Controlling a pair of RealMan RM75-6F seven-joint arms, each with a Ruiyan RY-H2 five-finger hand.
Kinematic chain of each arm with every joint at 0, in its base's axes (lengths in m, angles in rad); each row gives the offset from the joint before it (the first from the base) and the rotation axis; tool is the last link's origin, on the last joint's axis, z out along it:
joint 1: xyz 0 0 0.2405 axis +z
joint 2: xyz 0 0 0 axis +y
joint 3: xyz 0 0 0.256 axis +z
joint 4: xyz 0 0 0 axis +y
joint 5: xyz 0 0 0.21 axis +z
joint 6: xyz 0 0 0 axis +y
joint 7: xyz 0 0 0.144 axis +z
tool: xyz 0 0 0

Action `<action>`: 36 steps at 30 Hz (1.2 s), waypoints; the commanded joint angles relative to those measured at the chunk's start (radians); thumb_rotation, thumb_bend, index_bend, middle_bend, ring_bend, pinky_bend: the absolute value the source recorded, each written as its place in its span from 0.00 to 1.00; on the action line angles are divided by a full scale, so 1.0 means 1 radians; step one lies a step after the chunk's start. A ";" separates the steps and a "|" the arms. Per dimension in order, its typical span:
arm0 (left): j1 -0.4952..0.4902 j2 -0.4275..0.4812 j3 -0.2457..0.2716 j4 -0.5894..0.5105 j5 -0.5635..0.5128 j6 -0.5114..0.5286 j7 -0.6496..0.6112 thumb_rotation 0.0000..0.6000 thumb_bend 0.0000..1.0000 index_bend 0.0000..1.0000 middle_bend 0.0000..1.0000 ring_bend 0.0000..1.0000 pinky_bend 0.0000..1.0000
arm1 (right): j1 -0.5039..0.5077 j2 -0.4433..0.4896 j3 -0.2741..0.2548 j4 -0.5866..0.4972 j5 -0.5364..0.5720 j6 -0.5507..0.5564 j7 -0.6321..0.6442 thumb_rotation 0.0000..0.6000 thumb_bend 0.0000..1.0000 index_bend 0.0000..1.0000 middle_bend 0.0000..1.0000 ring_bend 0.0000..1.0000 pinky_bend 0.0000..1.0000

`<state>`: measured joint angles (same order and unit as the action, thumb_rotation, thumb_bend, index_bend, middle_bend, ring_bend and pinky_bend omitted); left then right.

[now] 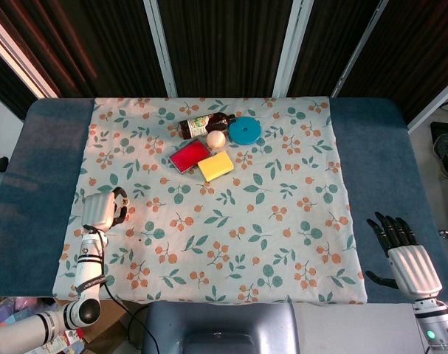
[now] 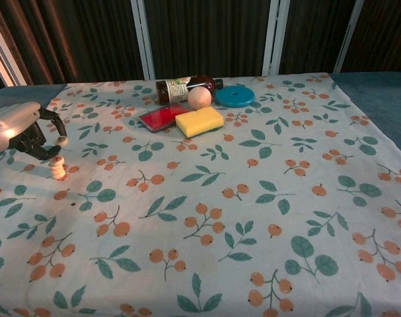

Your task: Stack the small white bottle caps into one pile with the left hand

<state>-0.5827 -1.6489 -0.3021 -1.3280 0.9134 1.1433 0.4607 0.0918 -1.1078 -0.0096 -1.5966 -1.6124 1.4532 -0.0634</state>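
- You are holding the left robot hand (image 2: 18,132) low over the left edge of the table (image 1: 371,140), fingers curled, with a small white cap (image 2: 63,140) apparently pinched at the fingertips; the grip is too small to confirm.
- The pile of caps (image 2: 56,168) is standing just beside that hand, a short column on the floral cloth (image 2: 253,218). From the head view the hand is hiding it.
- Risk: the column is narrow and looks easy to topple. If your fingers are coming down off-centre or brushing its side, the pile is likely scattering.
- Risk: if you are letting go too high, the cap may be bouncing off and rolling along the cloth.
- The right robot hand (image 1: 408,254) is resting released, fingers spread, well apart at the near right corner.
- Nothing is blocking the approach. Farther back, well apart from the pile, are lying a yellow sponge (image 2: 199,121), a red case (image 2: 162,117), a peach ball (image 2: 199,98), a blue disc (image 2: 234,96) and a tipped brown bottle (image 2: 187,86).
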 commanded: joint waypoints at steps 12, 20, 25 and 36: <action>0.005 0.002 0.025 0.035 0.004 -0.016 -0.029 1.00 0.45 0.50 1.00 1.00 1.00 | 0.001 -0.002 0.001 0.000 0.004 -0.003 -0.004 1.00 0.05 0.00 0.00 0.00 0.00; 0.009 0.004 0.035 0.058 -0.012 -0.035 -0.036 1.00 0.45 0.50 1.00 1.00 1.00 | 0.001 -0.003 0.001 0.000 0.003 -0.001 -0.005 1.00 0.05 0.00 0.00 0.00 0.00; 0.011 0.005 0.038 0.068 -0.012 -0.040 -0.046 1.00 0.45 0.50 1.00 1.00 1.00 | 0.002 -0.004 0.001 0.000 0.005 -0.003 -0.006 1.00 0.05 0.00 0.00 0.00 0.00; 0.014 0.005 0.043 0.073 -0.007 -0.042 -0.056 1.00 0.45 0.49 1.00 1.00 1.00 | 0.002 -0.004 0.002 -0.001 0.005 -0.002 -0.008 1.00 0.05 0.00 0.00 0.00 0.00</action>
<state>-0.5691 -1.6439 -0.2587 -1.2557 0.9059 1.1012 0.4054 0.0933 -1.1121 -0.0081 -1.5974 -1.6075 1.4513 -0.0711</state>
